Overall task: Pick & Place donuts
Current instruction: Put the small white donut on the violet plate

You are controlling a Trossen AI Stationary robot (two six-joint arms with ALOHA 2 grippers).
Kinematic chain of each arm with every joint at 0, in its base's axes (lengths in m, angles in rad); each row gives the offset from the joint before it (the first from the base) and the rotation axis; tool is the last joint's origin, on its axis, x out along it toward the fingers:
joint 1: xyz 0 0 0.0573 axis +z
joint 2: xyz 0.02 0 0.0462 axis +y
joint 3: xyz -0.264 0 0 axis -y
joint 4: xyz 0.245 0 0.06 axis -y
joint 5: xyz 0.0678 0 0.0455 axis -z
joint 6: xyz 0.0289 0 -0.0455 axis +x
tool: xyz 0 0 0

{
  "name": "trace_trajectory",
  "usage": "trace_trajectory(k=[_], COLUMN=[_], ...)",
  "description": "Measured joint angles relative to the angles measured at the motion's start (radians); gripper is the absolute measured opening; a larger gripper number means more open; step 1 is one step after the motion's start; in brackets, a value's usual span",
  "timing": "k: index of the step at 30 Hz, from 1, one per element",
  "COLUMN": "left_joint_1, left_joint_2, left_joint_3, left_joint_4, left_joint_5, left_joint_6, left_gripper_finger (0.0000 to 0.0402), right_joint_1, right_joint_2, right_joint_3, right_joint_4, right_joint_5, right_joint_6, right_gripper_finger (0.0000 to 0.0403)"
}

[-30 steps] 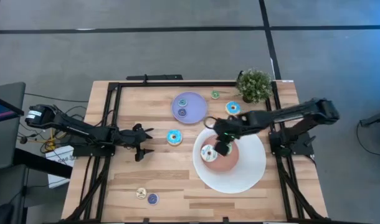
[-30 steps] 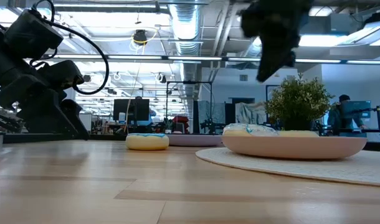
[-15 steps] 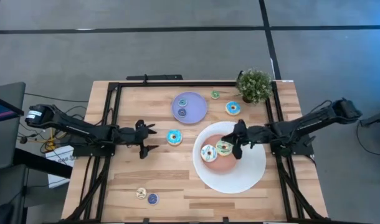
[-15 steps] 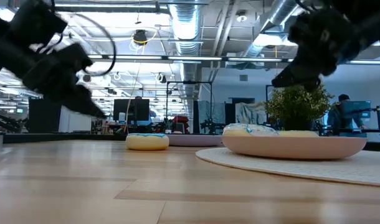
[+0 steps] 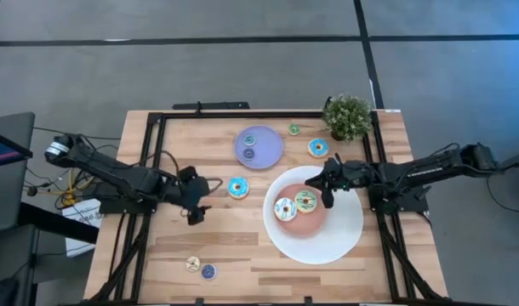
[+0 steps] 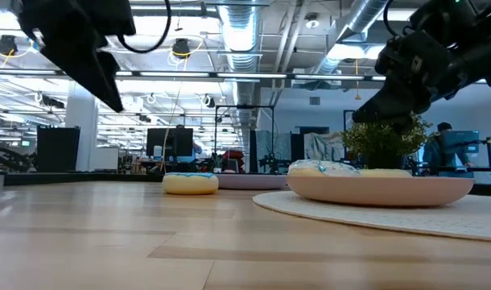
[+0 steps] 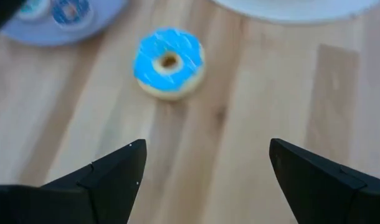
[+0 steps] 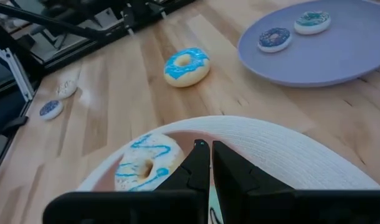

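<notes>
You have four larger donuts: one blue [image 5: 237,187] on bare wood, another blue [image 5: 317,147] near the plant [image 5: 347,116], and a cream one [image 5: 284,209] and a striped one [image 5: 305,201] on the pink plate [image 5: 345,238]. Count five tiny donuts: two on the lavender plate [image 5: 268,155], one green [image 5: 293,129], and two by the front edge [image 5: 200,268]. That makes two plates and one plant.

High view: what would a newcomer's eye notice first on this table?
Probably the big white placemat right of centre, where a pink plate holds a cream donut and a yellow-green striped donut, with the right gripper shut above its rim. Next, the blue donut alone on the wood, the open left gripper just beside it.
</notes>
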Motion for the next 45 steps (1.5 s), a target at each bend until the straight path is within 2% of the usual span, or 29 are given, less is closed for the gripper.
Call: trace_trajectory(k=[5, 9, 11, 16, 24, 33, 39, 45], left_joint_1=[-0.132, -0.24, -0.279, -0.347, -0.441, -0.485, -0.484, -0.485], left_joint_2=[0.11, 0.207, 0.259, 0.375, 0.525, 0.538, 0.538, 0.538], left_joint_3=[0.101, 0.133, 0.141, 0.156, 0.157, 0.158, 0.153, 0.152], left_joint_4=[-0.14, -0.143, -0.147, -0.149, -0.12, -0.022, 0.064, 0.07], left_joint_5=[0.129, 0.179, 0.196, 0.282, 0.417, 0.368, 0.356, 0.313], left_joint_6=[0.004, 0.02, -0.019, -0.128, -0.162, -0.215, -0.187, -0.174], left_gripper_finger=[0.0334, 0.0334, 0.0334, 0.0334, 0.0334, 0.0334, 0.0334, 0.0334], right_joint_1=[-0.001, 0.003, 0.003, 0.003, 0.003, 0.003, 0.003, 0.003], right_joint_2=[0.0, 0.0, 0.001, 0.001, 0.001, 0.001, 0.001, 0.001], right_joint_3=[0.0, 0.0, 0.0, 0.0, 0.0, 0.0, 0.0, 0.0], right_joint_4=[-0.012, -0.043, -0.053, -0.053, -0.053, -0.053, -0.053, -0.053], right_joint_5=[-0.003, -0.003, -0.003, -0.003, -0.003, -0.003, -0.003, -0.002], right_joint_6=[-0.002, -0.002, -0.001, 0.0, 0.0, 0.0, 0.001, 0.001], right_gripper_finger=[0.001, 0.001, 0.001, 0.001, 0.001, 0.001, 0.001, 0.001])
